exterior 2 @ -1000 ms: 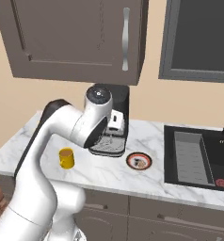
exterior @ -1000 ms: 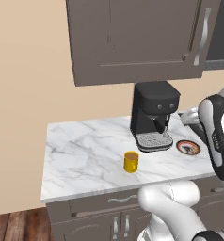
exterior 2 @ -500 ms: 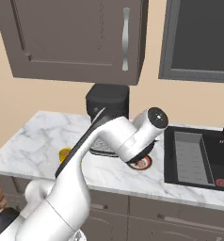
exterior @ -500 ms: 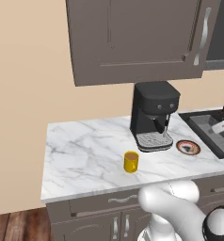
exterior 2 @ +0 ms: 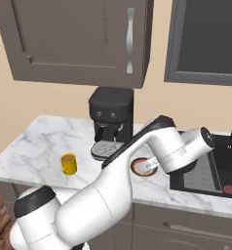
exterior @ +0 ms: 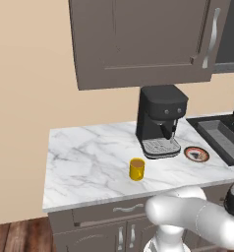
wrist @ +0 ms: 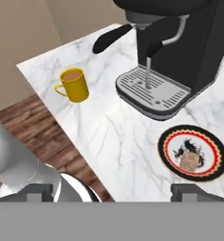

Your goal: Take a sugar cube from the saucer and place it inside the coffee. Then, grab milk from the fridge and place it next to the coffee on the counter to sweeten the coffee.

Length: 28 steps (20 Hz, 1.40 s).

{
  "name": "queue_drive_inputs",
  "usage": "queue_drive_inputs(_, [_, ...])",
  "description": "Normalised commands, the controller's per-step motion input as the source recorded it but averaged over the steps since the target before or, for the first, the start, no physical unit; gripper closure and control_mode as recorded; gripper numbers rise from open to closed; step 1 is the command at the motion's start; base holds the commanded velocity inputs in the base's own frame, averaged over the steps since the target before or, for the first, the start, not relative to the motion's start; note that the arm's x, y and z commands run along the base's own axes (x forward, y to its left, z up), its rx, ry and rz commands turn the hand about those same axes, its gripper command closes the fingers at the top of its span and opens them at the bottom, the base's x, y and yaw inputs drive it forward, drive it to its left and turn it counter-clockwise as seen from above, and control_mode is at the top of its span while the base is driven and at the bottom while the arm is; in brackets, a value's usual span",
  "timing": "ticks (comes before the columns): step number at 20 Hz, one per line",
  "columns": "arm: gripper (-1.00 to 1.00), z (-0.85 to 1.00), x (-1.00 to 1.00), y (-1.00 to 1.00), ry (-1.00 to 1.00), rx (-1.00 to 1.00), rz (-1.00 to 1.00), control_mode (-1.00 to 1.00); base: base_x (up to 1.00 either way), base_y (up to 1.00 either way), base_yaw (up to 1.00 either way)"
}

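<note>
Your gripper (wrist: 112, 192) spread wide, empty, above counter (wrist: 114, 136): sugar cube (wrist: 189, 161) on saucer (wrist: 172, 157) at 4 o'clock, coffee (wrist: 74, 84) at 10.

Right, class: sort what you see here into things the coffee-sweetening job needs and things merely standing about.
Needed for the job:
- sugar cube
- saucer
- coffee
- counter
- gripper, open

Just standing about:
- coffee machine
- sink
- wall cabinet
</note>
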Motion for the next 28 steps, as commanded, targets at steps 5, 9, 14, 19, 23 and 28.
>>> queue_drive_inputs(5, [-1.0, -0.29, 0.13, -0.14, -0.05, 0.0, 0.17, -1.0, 0.0, 0.0, 0.0])
queue_drive_inputs(9, [-1.0, -0.17, 0.11, 0.0, 0.0, -0.05, 0.0, -1.0, 0.0, 0.0, 0.0])
queue_drive_inputs(14, [-1.0, -0.18, 0.1, 0.09, 0.06, -0.09, 0.0, -1.0, 0.0, 0.0, 0.0])
queue_drive_inputs(19, [-1.0, -0.35, 0.14, 0.01, 0.01, -0.03, -0.01, -1.0, 0.0, 0.0, 0.0])
queue_drive_inputs(23, [-1.0, -0.44, 0.18, 0.0, 0.0, 0.0, -0.02, -1.0, 0.0, 0.0, 0.0])
queue_drive_inputs(28, [-1.0, -0.38, 0.26, 0.0, -0.01, 0.0, 0.0, -1.0, 0.0, 0.0, 0.0])
